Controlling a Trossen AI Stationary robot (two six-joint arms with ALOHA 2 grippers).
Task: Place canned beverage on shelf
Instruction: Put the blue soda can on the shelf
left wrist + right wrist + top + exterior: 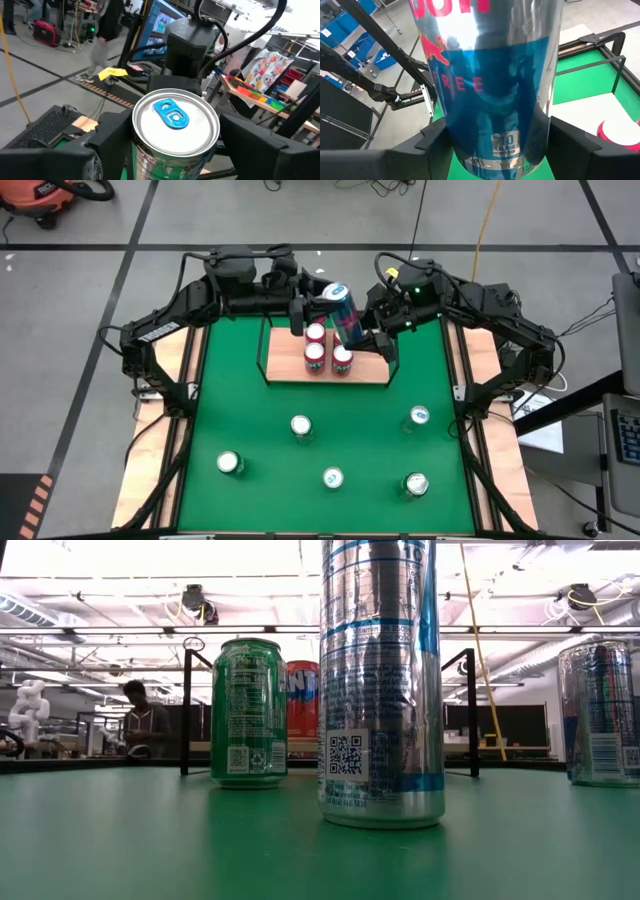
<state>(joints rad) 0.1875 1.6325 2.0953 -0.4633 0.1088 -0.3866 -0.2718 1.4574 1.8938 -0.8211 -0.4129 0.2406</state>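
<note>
A tall silver-and-blue canned beverage (341, 310) hangs tilted above the back of the shelf (283, 368), a light-wood board with thin black rails. My right gripper (366, 330) is shut on the can's lower body (490, 90). Coming from the other side, my left gripper (308, 310) stands open, its fingers (112, 137) close on either side of the can's blue-tabbed top (175, 125). Three red-topped cans (315, 358) stand on the board below. The low view shows neither gripper.
Several loose cans (301, 427) stand on the green mat (230, 380) in front of the shelf. In the low view a green can (248, 712) and a tall silver can (380, 680) stand close by. A person (140, 725) is in the room behind.
</note>
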